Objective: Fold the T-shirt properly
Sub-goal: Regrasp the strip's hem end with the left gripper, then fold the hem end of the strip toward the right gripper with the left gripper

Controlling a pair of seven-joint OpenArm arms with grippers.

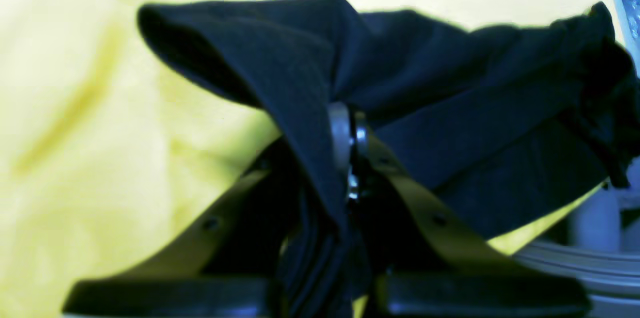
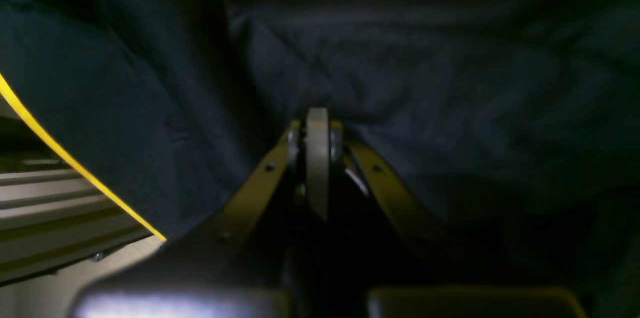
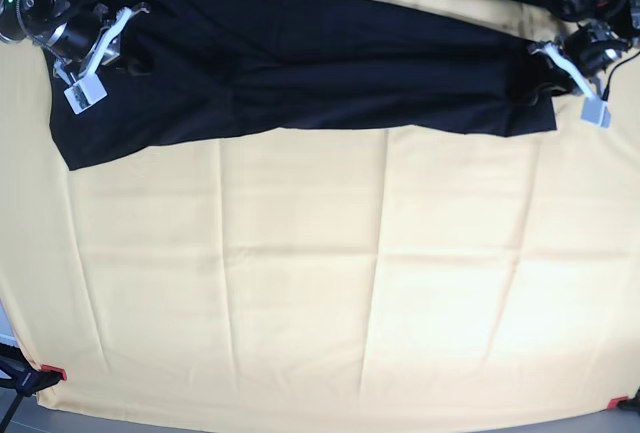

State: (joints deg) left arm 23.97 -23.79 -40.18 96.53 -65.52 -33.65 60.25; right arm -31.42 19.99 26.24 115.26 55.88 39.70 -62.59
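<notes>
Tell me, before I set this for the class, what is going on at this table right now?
A two-armed robot is folding a dark T-shirt, which lies stretched in a long band across the far part of a pale yellow cloth. The left gripper is shut on a bunch of fabric at one end and holds it lifted off the cloth. The right gripper is shut at the other end with its tips against the shirt; whether it pinches fabric is hard to tell. The near part of the cloth carries nothing.

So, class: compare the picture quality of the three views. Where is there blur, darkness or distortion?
Left wrist view: soft focus, T-shirt edges smeared, yellow cloth overbright. Right wrist view: very dark and murky, only the fingers catch light. Base view: evenly lit, sharp, but the cloth's edges bow like a fisheye.
</notes>
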